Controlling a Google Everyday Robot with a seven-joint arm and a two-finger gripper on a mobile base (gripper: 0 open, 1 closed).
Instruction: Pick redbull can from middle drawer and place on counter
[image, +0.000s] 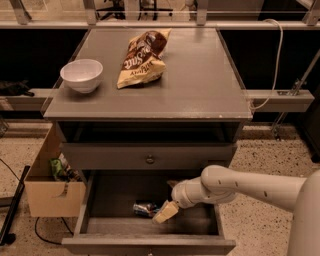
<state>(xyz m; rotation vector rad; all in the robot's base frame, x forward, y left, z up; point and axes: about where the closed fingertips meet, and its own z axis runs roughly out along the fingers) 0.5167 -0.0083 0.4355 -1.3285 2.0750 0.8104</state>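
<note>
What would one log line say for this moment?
gripper: open, in middle drawer, beside can | can: lying on drawer floor | counter: bowl, chip bag

This looks like a robot lab or an office test room, though the back is too dark to be sure. A grey cabinet (105, 150) stands on a speckled floor (270, 150). There are metal rails (282, 98), a white cable (278, 55) and a cardboard box (49, 196). The gripper (169, 200) reaches into the open drawer (112, 192), fingers apart.
</note>
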